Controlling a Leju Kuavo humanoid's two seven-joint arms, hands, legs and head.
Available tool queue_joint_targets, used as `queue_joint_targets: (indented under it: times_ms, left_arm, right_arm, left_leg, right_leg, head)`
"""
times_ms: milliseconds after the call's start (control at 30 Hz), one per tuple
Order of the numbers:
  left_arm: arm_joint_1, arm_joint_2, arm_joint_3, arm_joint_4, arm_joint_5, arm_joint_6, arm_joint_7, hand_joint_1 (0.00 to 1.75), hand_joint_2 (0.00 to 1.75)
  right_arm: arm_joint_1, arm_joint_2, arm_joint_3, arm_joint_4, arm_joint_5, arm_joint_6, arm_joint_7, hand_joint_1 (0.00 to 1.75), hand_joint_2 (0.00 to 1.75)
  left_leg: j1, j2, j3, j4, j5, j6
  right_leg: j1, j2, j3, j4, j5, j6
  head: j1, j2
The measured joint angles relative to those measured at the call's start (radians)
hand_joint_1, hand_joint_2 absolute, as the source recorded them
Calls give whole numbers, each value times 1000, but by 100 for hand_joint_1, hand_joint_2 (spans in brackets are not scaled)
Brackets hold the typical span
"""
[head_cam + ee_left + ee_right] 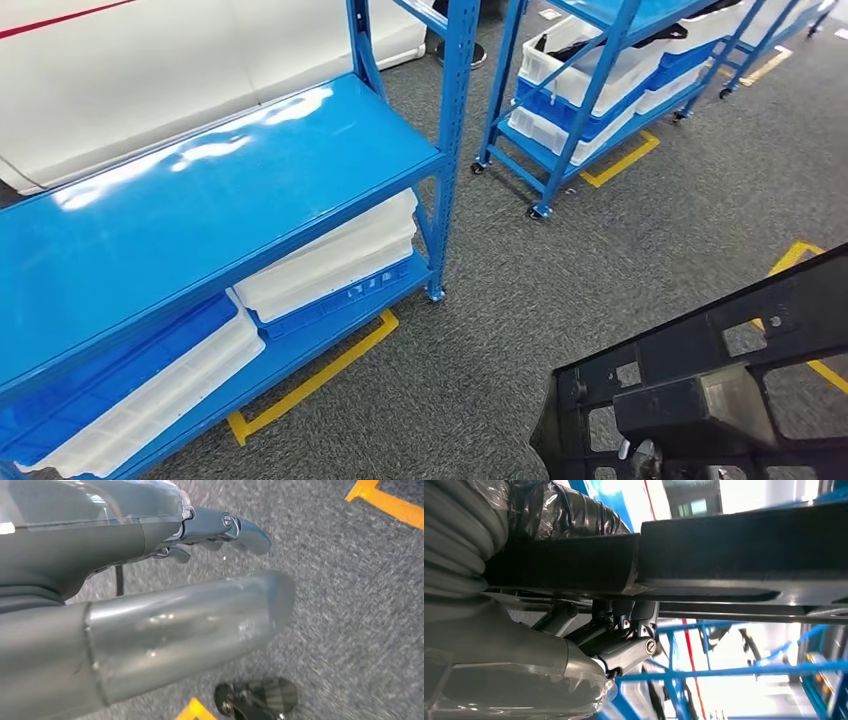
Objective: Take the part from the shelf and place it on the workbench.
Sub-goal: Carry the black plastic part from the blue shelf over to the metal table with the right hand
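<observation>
Left hand [220,535]: hanging at my side over grey carpet with a yellow floor-tape corner [395,505] ahead of it. Fingers extended and apart from the thick thumb, nothing between them. This hand is well away from the part and plays no role at present.

Blue steel shelf rack [200,190]: lies forward and to the left of my right hand. Its glossy top board is bare; white and blue flat plastic trays [330,265] sit on the lower level. A second blue wheeled rack loaded with white bins [590,85] stands farther off, forward of the right hand.

Black flat openwork plastic frame part [700,370]: off the shelf, carried low at my right side. In the head view its long axis slants up and away to my right, with cut-outs showing the carpet through it.

Right hand [624,640]: in the right wrist view the dark fingers are closed against the part's edge rail, which runs straight outward past the fingertips. Grip looks firm; the exact contact is partly hidden.

Judgement: pickup is done. No counter is visible, so the next move calls for turning toward it, with the frame's long overhang kept away from the rack uprights.
</observation>
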Motion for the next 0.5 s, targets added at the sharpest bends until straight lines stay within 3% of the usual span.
queue_joint_targets:
  times_ms: [33, 67, 100, 167, 233, 300, 333, 400, 467, 500]
  left_arm:
    - [0, 1, 0, 0, 0, 0, 1, 0, 0]
    - [-1, 2, 0, 0, 0, 0, 2, 0, 0]
    - [-2, 3, 0, 1, 0, 0, 3, 0, 0]
    - [-4, 3, 0, 2, 0, -1, 3, 0, 0]
    - [-5, 3, 0, 3, 0, -1, 3, 0, 0]
    - [-10, 3, 0, 4, -1, -1, 3, 0, 0]
    - [-12, 3, 0, 4, -1, 0, 3, 0, 0]
    - [-15, 3, 0, 4, -1, 0, 2, 0, 0]
    - [-13, 4, 0, 4, -1, 0, 1, 0, 0]
    - [-11, 4, 0, 5, -1, 0, 2, 0, 0]
  right_arm:
    - [-1, 0, 0, 2, 0, 0, 0, 175, 175]
    - [-1, 0, 0, 4, 0, 0, 0, 175, 175]
    - [-1, 0, 0, 6, 0, 0, 0, 175, 175]
    - [-4, 0, 0, 7, 0, 0, 1, 175, 175]
    - [-10, 0, -1, 8, 0, 1, 2, 175, 175]
    - [-13, 0, -2, 9, -1, 1, 4, 175, 175]
    - [-13, 0, -3, 9, -2, 1, 4, 175, 175]
    - [-16, 0, -4, 9, -3, 2, 5, 175, 175]
    - [-22, 1, -5, 10, -3, 3, 5, 175, 175]
    - [-24, 1, -5, 10, -6, 2, 6, 175, 175]
  left_leg:
    - [-1, 14, 1, 0, -2, 0]
    - [-2, 28, 3, 0, -4, 0]
    - [-2, 40, 6, 0, -6, -2]
    - [-4, 60, 15, 0, -13, -7]
    - [-7, 77, 20, -2, -18, -16]
    - [-9, 95, 28, -7, -20, -26]
    - [-8, 94, 32, -7, -24, -31]
    - [-7, 54, 20, 33, -55, -39]
    - [-5, 2, -32, 144, -116, -41]
    - [-5, -9, -66, 211, -142, -43]
  right_leg:
    - [-2, -4, -17, 34, -5, 2]
    - [-3, -7, -13, 28, 10, 2]
    - [-3, -13, 12, -19, 42, 0]
    - [5, -50, 87, -161, 100, -11]
    - [16, -75, 124, -236, 114, -24]
    - [21, -61, 123, -243, 112, -34]
    - [19, -51, 125, -250, 115, -39]
    - [12, -31, 133, -265, 124, -53]
    - [9, -10, 135, -270, 128, -61]
    - [9, 3, 134, -268, 127, -63]
  head:
    - [0, 0]
    - [0, 0]
    - [0, 0]
    - [0, 0]
    - [0, 0]
    - [0, 0]
    - [0, 0]
    - [-1, 0]
    - [-1, 0]
    - [-1, 0]
